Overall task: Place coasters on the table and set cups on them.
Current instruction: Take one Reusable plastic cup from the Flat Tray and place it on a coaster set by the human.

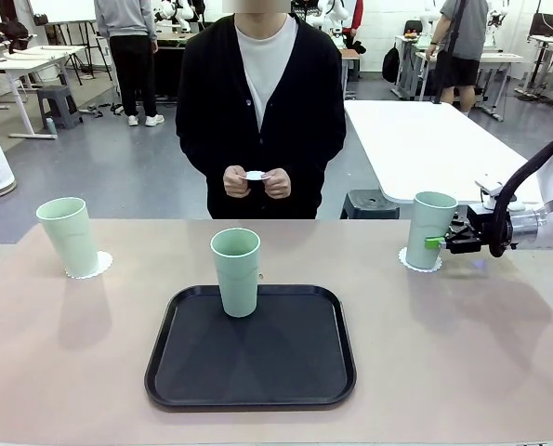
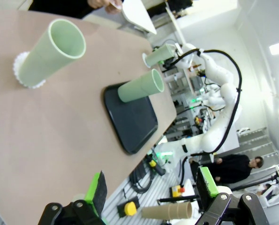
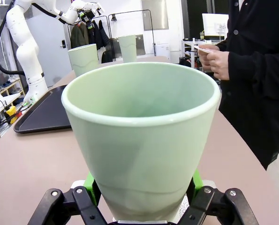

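Three pale green cups show. The right cup stands on a white scalloped coaster on the tan table, and my right gripper is shut on its lower part from the right. At the far left, another cup stands on its own coaster. The middle cup stands on the black tray. My left gripper hangs open above the table's edge with nothing between its fingers. The person's hands hold one more coaster.
The black tray lies at the table's front middle. The person stands at the far side, behind the middle of the table. A white table stands behind at the right.
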